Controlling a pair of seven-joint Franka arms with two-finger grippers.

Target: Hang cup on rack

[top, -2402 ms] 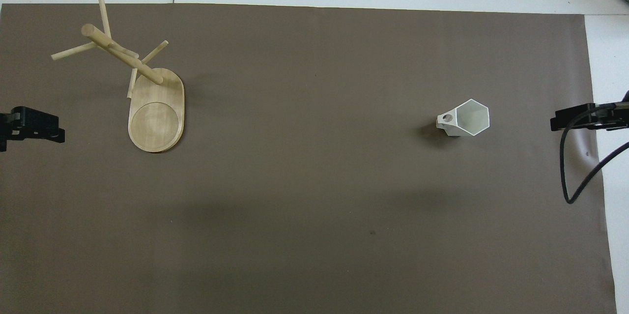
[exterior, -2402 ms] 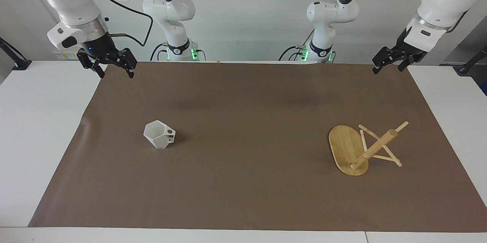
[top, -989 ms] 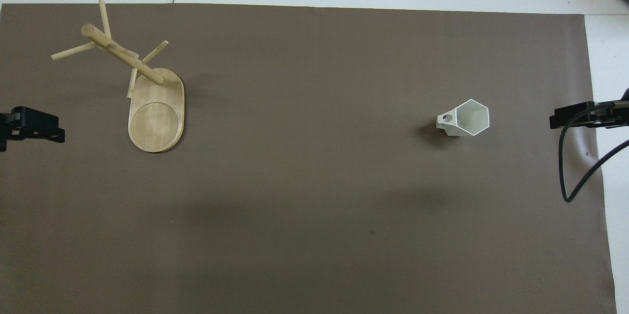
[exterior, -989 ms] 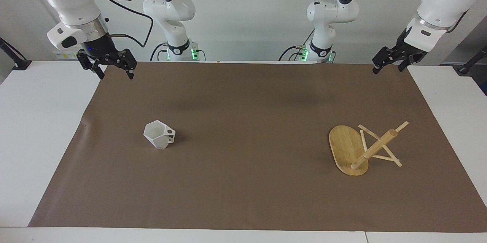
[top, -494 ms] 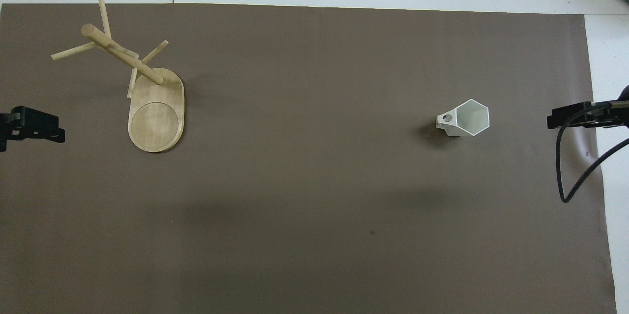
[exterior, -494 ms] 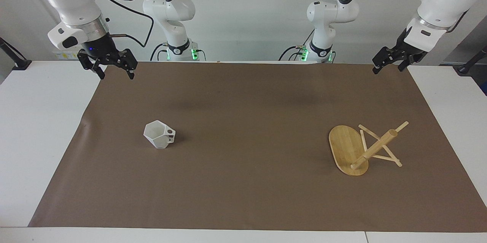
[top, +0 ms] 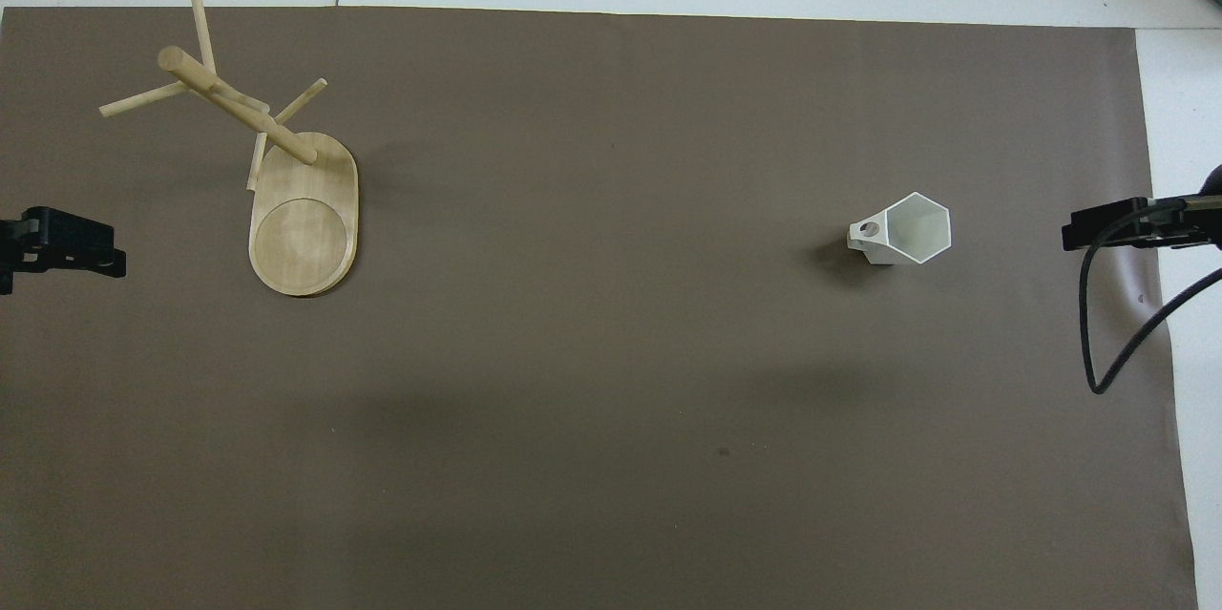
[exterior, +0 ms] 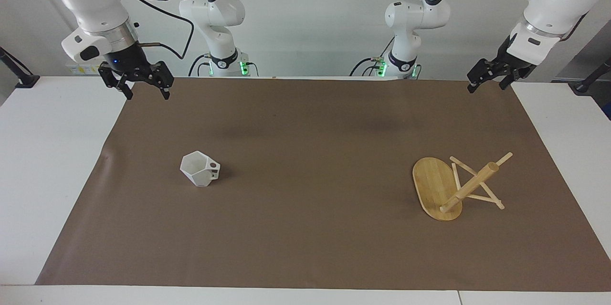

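Note:
The white faceted cup (exterior: 199,169) (top: 912,228) stands mouth up on the brown mat, toward the right arm's end of the table. Its pierced handle points toward the rack. The bamboo rack (exterior: 470,186) (top: 239,109) stands on its oval base (top: 304,228) toward the left arm's end, and its pegs are bare. My right gripper (exterior: 146,95) (top: 1107,233) hangs open and holds nothing, over the mat's short edge on the cup's side. My left gripper (exterior: 486,87) (top: 57,247) waits open over the other short edge, also holding nothing.
A brown mat (exterior: 305,228) covers most of the white table (exterior: 47,162). A black cable (top: 1098,343) loops down from the right arm over the mat's edge. The arms' bases (exterior: 224,64) stand at the robots' edge of the table.
The right gripper has edged slightly inward over the mat toward the cup's side. The left gripper, the cup and the rack have not moved.

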